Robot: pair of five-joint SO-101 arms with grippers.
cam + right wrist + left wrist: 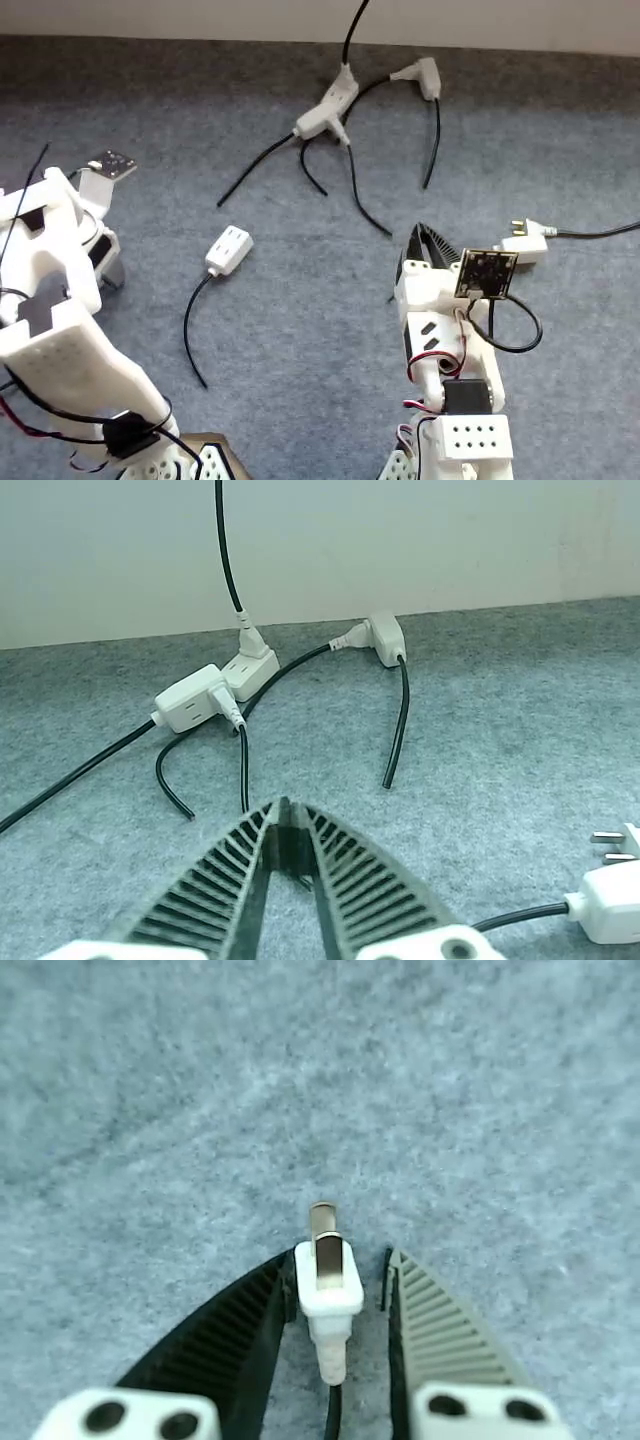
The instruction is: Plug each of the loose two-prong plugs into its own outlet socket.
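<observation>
The left gripper (pixel 340 1260) stands parted around a white plug (pixel 327 1285), which touches only its black finger (pixel 250 1315). The right gripper (pixel 288 820) is clenched empty above the carpet (pixel 480 740).

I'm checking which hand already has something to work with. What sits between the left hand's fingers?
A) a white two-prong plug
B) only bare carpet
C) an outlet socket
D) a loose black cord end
A: the left wrist view shows a white two-prong plug between the fingers of the left hand, its cord running back toward the wrist.
</observation>
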